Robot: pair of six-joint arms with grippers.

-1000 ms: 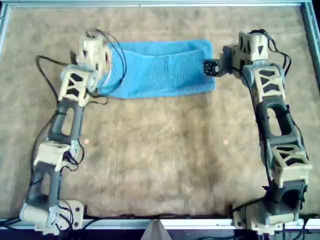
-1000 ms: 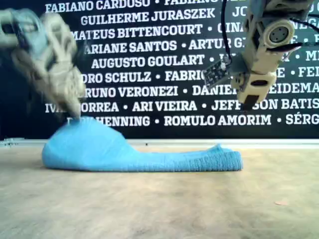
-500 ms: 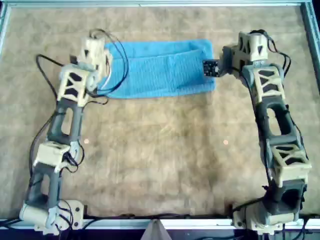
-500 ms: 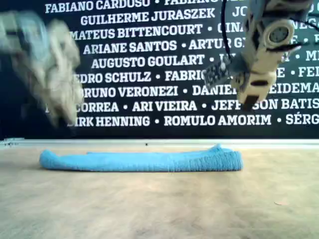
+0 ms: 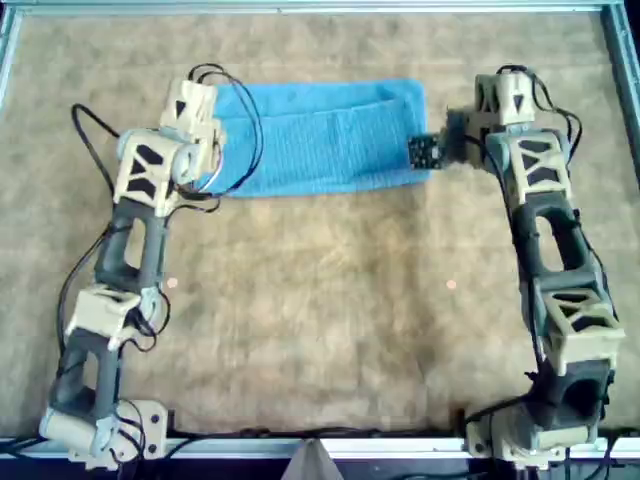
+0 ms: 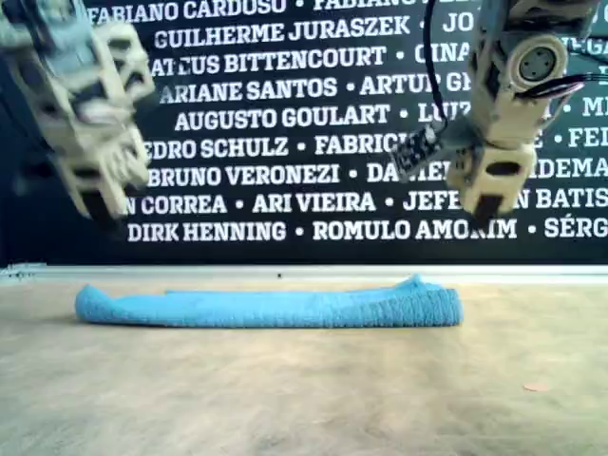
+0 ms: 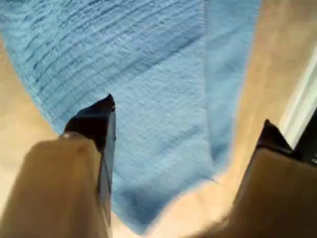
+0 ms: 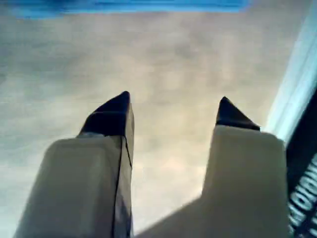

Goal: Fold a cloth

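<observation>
I see the cloth [image 5: 318, 137] lying folded into a long flat band on the table [image 5: 320, 330], near the far edge in the overhead view. A narrower layer runs along its far side and the ribbed terry face shows on the wider part. In the exterior view the cloth [image 6: 271, 306] sits low and flat, with a slight peak near its end at the exterior view's right.

My left end effector [image 7: 185, 119] hangs above the cloth end that lies at the overhead view's left. Its 2 fingers [image 7: 96, 124] are spread wide apart with only blue towel and a strip of table between them, so it grips nothing. In the exterior view it [image 6: 90, 204] is raised clear of the cloth and looks blurred.

My right end effector [image 8: 173, 106] is also spread apart and empty, its dark tips over bare table, with the cloth [image 8: 124, 6] just a thin blue line beyond. From overhead it [image 5: 450, 135] sits just beside the cloth end at the overhead view's right, and the exterior view shows it held well above the table.
</observation>
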